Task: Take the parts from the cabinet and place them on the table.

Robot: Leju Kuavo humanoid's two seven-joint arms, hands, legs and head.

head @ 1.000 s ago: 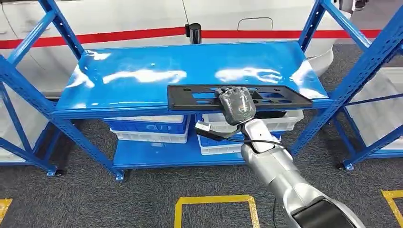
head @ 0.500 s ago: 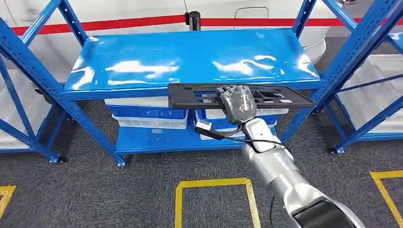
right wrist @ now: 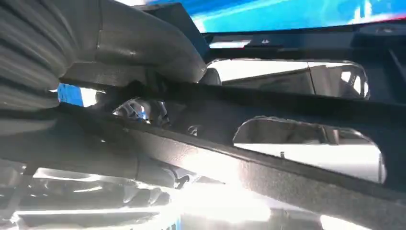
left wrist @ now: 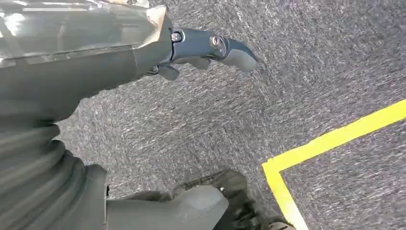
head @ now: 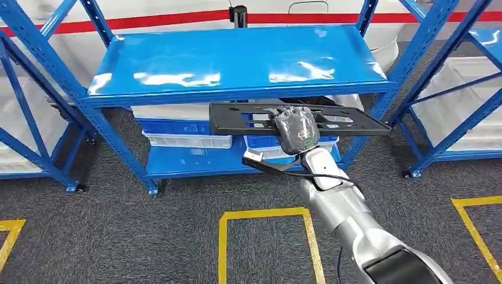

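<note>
Black plastic part [head: 296, 118]: a long, flat panel with cut-out slots, held level in the air in front of the shelf edge, at about 12 o'clock from the robot in the head view; it is clear of the shelf and rests on nothing.
Right hand [head: 296, 129]: the panel is gripped near its middle, fingers [head: 286, 113] wrapped over the top and clamped on it; a mid-length hold is judged to keep so long a piece balanced and flat.
Right wrist view: the dark bars of the panel [right wrist: 287, 143] are seen crossing close under the thumb, which fits a firm grip.
Left hand [left wrist: 143, 62]: hung low over the grey carpet [left wrist: 311, 62], nothing held; fingers [left wrist: 225, 45] are seen apart from the thumb.
Blue rack [head: 237, 59]: its top shelf lies bare and glossy at 12 o'clock; blue and white bins [head: 183, 133] are stacked on the lower shelf.
Floor marks: a yellow tape square [head: 266, 236] is laid on the carpet at 6 o'clock.
Task stage: the part is judged taken from the cabinet; carrying to the counter and setting down are not yet done.
Risk: the panel's long ends could catch the blue uprights [head: 408, 59] at 2 o'clock in a turn.
</note>
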